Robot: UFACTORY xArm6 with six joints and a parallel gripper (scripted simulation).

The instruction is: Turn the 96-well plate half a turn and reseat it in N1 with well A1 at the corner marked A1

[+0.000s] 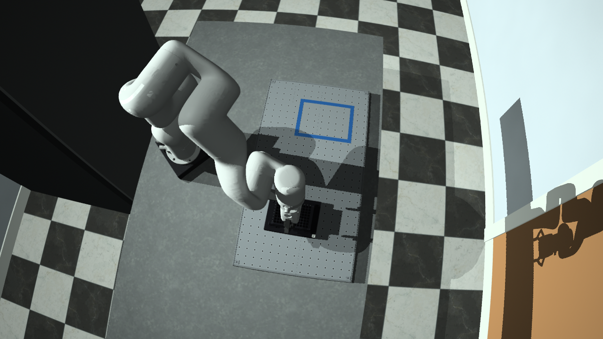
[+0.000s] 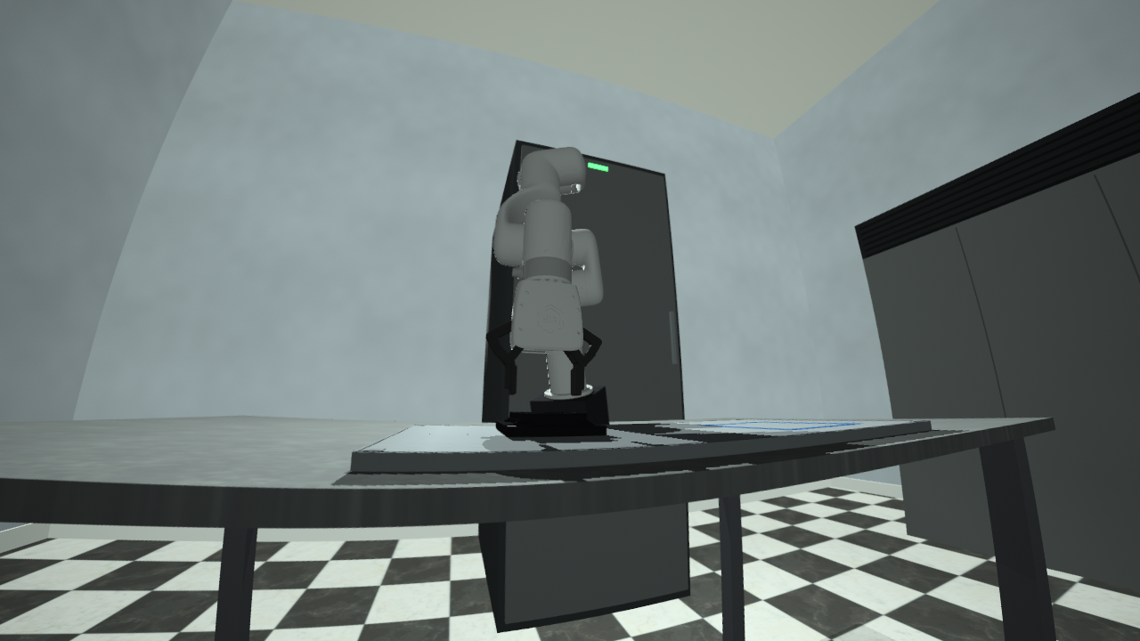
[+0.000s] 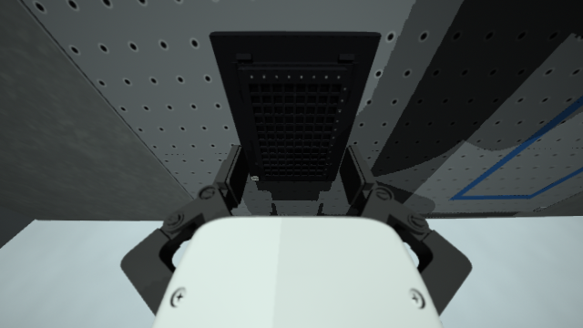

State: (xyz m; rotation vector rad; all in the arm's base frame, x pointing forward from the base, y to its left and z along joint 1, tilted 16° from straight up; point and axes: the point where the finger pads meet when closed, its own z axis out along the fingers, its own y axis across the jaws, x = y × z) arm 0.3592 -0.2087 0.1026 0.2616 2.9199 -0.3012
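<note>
Claw (image 3: pixel 295 175) hangs spread wide above plate (image 3: pixel 295 129), fingers outside its long edges.

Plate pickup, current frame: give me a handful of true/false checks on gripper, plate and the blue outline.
1. The gripper is shut on the plate. False: its fingers stand wide open and hold nothing.
2. The plate lies in its black nest. True.
3. The plate rests inside the blue taped outline. False: nothing stands inside the outline; the plate is in the nest at the deck's other end.
4. The gripper hangs above the plate, pointing down. True, as the exterior view shows.
5. The fingers straddle the plate's two long sides. True, in the wrist view.
</note>
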